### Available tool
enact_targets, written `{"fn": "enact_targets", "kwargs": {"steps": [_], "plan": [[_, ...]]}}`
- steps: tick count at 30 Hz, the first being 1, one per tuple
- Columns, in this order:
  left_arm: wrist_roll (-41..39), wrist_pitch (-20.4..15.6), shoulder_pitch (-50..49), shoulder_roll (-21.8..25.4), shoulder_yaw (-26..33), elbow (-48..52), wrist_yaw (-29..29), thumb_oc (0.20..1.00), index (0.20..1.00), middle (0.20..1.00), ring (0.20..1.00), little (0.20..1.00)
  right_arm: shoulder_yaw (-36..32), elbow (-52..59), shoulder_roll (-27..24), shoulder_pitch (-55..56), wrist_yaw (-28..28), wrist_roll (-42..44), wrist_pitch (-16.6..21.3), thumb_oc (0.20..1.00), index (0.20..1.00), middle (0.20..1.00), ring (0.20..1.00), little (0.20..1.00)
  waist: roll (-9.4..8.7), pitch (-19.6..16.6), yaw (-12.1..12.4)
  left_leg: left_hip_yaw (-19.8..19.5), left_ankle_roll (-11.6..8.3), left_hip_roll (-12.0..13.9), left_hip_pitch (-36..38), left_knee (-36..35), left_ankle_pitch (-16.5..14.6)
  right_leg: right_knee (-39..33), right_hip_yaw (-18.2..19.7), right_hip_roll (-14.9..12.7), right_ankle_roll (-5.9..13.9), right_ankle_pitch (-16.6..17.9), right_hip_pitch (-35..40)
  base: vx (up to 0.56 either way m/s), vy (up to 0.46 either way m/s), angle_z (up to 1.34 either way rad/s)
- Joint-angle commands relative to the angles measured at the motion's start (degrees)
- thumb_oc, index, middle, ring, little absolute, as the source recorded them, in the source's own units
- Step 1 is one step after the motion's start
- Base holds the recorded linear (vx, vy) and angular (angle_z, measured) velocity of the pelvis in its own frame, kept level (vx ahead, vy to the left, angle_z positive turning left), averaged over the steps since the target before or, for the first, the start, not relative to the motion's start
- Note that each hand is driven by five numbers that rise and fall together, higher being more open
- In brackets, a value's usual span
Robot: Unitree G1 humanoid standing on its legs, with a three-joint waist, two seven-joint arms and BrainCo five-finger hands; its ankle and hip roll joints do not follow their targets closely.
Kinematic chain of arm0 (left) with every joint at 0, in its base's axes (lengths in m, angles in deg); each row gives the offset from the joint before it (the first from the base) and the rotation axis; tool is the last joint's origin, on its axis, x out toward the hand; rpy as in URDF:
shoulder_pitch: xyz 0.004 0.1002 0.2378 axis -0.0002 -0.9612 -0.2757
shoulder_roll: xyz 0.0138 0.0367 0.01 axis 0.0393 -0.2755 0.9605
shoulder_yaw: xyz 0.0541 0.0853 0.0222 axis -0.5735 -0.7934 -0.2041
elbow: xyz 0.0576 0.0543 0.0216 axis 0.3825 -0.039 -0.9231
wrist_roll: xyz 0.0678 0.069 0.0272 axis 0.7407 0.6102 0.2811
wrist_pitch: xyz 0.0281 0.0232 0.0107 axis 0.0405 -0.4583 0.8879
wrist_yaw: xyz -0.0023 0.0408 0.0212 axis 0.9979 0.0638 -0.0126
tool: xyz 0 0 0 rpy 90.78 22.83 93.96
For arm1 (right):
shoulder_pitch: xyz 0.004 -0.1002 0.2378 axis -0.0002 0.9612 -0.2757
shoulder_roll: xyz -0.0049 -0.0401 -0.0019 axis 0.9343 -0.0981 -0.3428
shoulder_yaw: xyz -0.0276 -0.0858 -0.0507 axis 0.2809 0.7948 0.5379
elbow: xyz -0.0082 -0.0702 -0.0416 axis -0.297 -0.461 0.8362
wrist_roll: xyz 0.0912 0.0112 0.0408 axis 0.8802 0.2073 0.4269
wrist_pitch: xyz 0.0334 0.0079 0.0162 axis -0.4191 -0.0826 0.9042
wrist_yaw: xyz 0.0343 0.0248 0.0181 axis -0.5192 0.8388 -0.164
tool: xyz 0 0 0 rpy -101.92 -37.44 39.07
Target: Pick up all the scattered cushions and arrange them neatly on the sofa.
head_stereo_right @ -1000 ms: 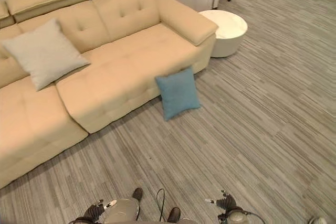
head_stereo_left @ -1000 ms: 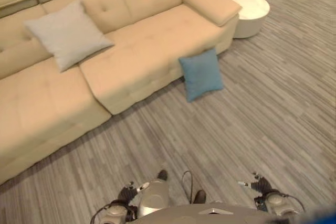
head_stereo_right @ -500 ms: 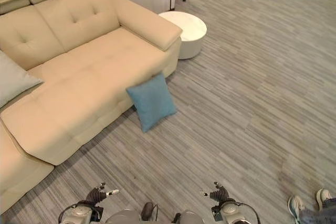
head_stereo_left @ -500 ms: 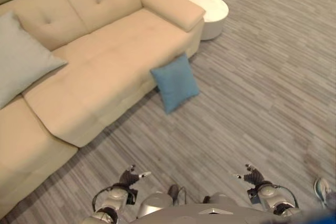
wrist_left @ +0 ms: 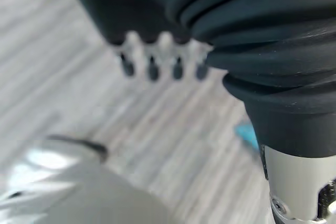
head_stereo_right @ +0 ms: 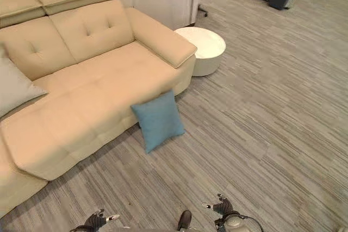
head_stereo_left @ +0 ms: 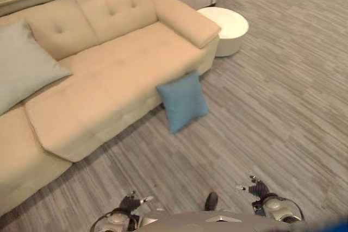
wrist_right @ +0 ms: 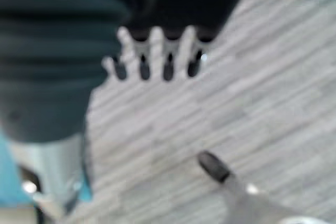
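Sofa [head_stereo_left: 109, 74] and blue cushion [head_stereo_left: 182, 100] unmoved since earlier; both hands' fingers [wrist_left: 152, 66] hang relaxed, empty.

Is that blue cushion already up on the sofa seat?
No, the blue cushion stands on the floor, leaning against the front of the sofa.

matt cloth blue cushion [head_stereo_left: 182, 100], tufted leather-look sofa [head_stereo_left: 114, 74], glossy white table [head_stereo_left: 227, 23]

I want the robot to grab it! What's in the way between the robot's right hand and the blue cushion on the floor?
Nothing: in the left eye view, bare striped floor runs from the right hand to the blue cushion.
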Motion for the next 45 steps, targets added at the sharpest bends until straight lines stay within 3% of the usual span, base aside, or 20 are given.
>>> {"fn": "enact_targets", "kwargs": {"steps": [1,3,5,7,10,13,15,16,20,23,28,30,34,40,42,43,45], "plan": [[-0.76,-0.66,2.92,1.12,-0.65,0.35,0.46,1.000,1.000,1.000,1.000,1.000,0.03,2.10,-3.22,-1.14,-0.59,2.42,1.71,1.000,1.000,1.000,1.000,1.000,-0.88,3.47,1.18,-0.50,-2.39,3.89,-2.23,-4.65,9.48,3.63,0.00,-0.80,6.71,-3.44,2.29,0.16,-0.201,0.15],[-0.64,-0.59,2.51,1.00,-0.77,0.61,0.37,1.000,1.000,1.000,1.000,1.000,-0.23,1.86,-3.46,-1.16,-0.56,2.47,1.65,1.000,1.000,1.000,1.000,1.000,-1.12,3.47,1.17,0.89,-1.48,1.61,-3.79,-7.97,7.18,2.36,-0.06,-0.50,7.09,-3.69,3.26,0.17,-0.099,0.14],[-0.27,-0.51,2.21,0.91,-0.73,0.53,0.30,1.000,1.000,1.000,1.000,1.000,-0.31,1.81,-3.49,-0.91,-0.48,2.33,1.67,1.000,1.000,1.000,1.000,1.000,-1.07,3.29,1.06,2.63,-1.01,1.00,-4.21,-10.64,6.88,1.71,-0.37,-0.25,7.28,-3.95,3.87,0.18,-0.052,0.12],[1.95,-0.19,1.51,0.72,-0.70,0.32,-0.34,1.000,1.000,1.000,1.000,1.000,-0.77,1.99,-3.13,-0.36,-0.41,2.26,1.63,1.000,1.000,1.000,1.000,1.000,-0.03,2.58,0.77,10.40,0.10,-0.56,-7.83,-17.25,11.91,1.32,-0.72,2.05,7.20,-6.06,5.61,0.31,-0.055,0.31],[2.25,-0.36,1.21,0.66,-0.50,0.34,-0.48,1.000,1.000,1.000,1.000,1.000,-0.94,2.09,-2.87,-0.34,-0.25,2.49,1.73,1.000,1.000,1.000,1.000,1.000,-0.03,2.44,1.50,12.99,-0.25,-0.81,-9.96,-16.99,13.60,1.56,0.13,2.83,7.08,-7.31,6.92,0.21,0.009,0.12],[1.82,-0.16,0.45,1.20,0.11,-0.25,-0.58,1.000,1.000,1.000,1.000,1.000,-0.91,1.58,-1.48,-0.49,0.29,1.38,1.45,1.000,1.000,1.000,1.000,1.000,-0.69,1.60,2.39,10.34,2.32,-1.86,-5.95,-16.45,10.22,10.14,0.99,0.84,7.89,-9.51,7.69,0.44,0.121,-0.52],[1.59,-0.19,0.67,1.31,0.18,-0.17,-0.51,1.000,1.000,1.000,1.000,1.000,-1.05,1.56,-1.23,-0.76,0.32,1.26,1.42,1.000,1.000,1.000,1.000,1.000,-0.59,1.76,2.68,10.12,3.30,-2.14,-5.13,-16.03,9.19,14.76,1.04,-0.68,8.60,-8.68,6.40,0.18,0.110,-0.21],[1.02,-0.01,1.09,1.74,-0.02,0.49,-0.40,1.000,1.000,1.000,1.000,1.000,-0.96,2.03,-1.27,-1.41,0.30,1.22,1.49,1.000,1.000,1.000,1.000,1.000,-0.35,2.40,2.69,9.34,4.41,-2.16,-3.82,-15.42,8.32,21.96,1.55,-2.19,9.72,-5.35,3.51,0.12,0.077,-0.12],[0.66,-0.11,2.32,2.32,-1.13,1.41,-0.22,1.000,1.000,1.000,1.000,1.000,-0.57,2.30,-0.80,-2.13,0.21,1.40,1.55,1.000,1.000,1.000,1.000,1.000,0.19,3.43,1.64,6.71,5.50,-1.70,-1.90,-14.92,7.05,29.00,3.92,-2.41,9.44,-3.51,-0.96,0.16,0.047,0.10],[0.20,-0.53,2.88,2.58,-1.30,1.63,0.13,1.000,1.000,1.000,1.000,1.000,0.08,2.70,-0.55,-2.15,0.52,1.33,1.70,1.000,1.000,1.000,1.000,1.000,0.09,3.44,1.40,5.03,4.94,-0.99,0.34,-16.54,6.36,22.24,3.46,-3.58,8.63,-3.85,-2.54,0.22,-0.079,0.35],[0.25,-0.92,3.13,2.46,-1.18,0.63,0.33,1.000,1.000,1.000,1.000,1.000,0.22,3.14,-0.60,-2.46,0.43,1.78,1.53,1.000,1.000,1.000,1.000,1.000,0.02,3.61,0.13,1.50,3.54,-0.04,2.99,-19.08,5.69,8.93,9.34,-3.99,10.08,-0.35,-5.45,0.24,-0.137,0.29],[0.02,-1.06,2.58,2.25,-0.56,-0.10,0.46,1.000,1.000,1.000,1.000,1.000,-0.11,3.24,-0.55,-2.43,0.43,2.01,1.52,1.000,1.000,1.000,1.000,1.000,-0.01,3.55,-0.31,0.24,2.90,0.48,3.94,-19.26,4.93,7.67,10.31,-4.12,10.76,1.08,-6.58,0.24,-0.149,0.42],[-0.92,-1.08,2.07,1.98,0.16,-0.85,0.84,1.000,1.000,1.000,1.000,1.000,0.47,3.50,-0.84,-1.68,0.22,1.70,1.87,1.000,1.000,1.000,1.000,1.000,-0.77,2.74,0.17,-2.95,1.13,1.55,3.29,-18.40,4.57,6.54,10.13,-3.33,10.13,-0.05,-4.18,0.18,-0.184,0.65],[-2.88,-1.17,3.38,1.52,-0.58,0.64,1.20,1.000,1.000,1.000,1.000,1.000,0.07,5.17,-2.66,0.29,-0.74,3.61,2.76,1.000,1.000,1.000,1.000,1.000,-1.56,3.89,-1.38,0.37,-1.31,4.22,-2.82,-10.37,5.68,5.58,3.87,-2.64,8.13,-2.99,-1.04,0.08,-0.192,0.90],[-1.90,-0.88,3.88,1.49,-1.64,1.21,1.06,1.000,1.000,1.000,1.000,1.000,-0.30,5.35,-2.96,0.64,-0.84,4.16,2.56,1.000,1.000,1.000,1.000,1.000,-1.48,4.09,-2.06,6.08,-0.93,4.00,-4.62,-12.38,6.35,3.95,0.98,-2.08,7.97,-4.02,0.96,0.05,-0.104,0.77],[-1.90,-0.87,3.87,1.49,-1.64,1.22,1.06,1.000,1.000,1.000,1.000,1.000,-0.30,5.35,-2.96,0.66,-0.84,4.17,2.57,1.000,1.000,1.000,1.000,1.000,-1.50,4.08,-2.08,6.06,-0.92,3.98,-4.59,-12.42,6.36,3.90,0.95,-2.09,7.98,-4.01,1.00,0.03,-0.055,0.76],[-1.53,-0.62,4.49,1.41,-1.95,1.34,0.97,1.000,1.000,1.000,1.000,1.000,-0.86,5.16,-2.94,0.59,-0.95,4.61,2.51,1.000,1.000,1.000,1.000,1.000,-1.19,3.71,-2.73,10.04,-0.05,2.56,-6.58,-15.00,7.84,3.05,-0.90,-1.75,8.11,-4.37,1.35,0.04,-0.008,0.67]]}}
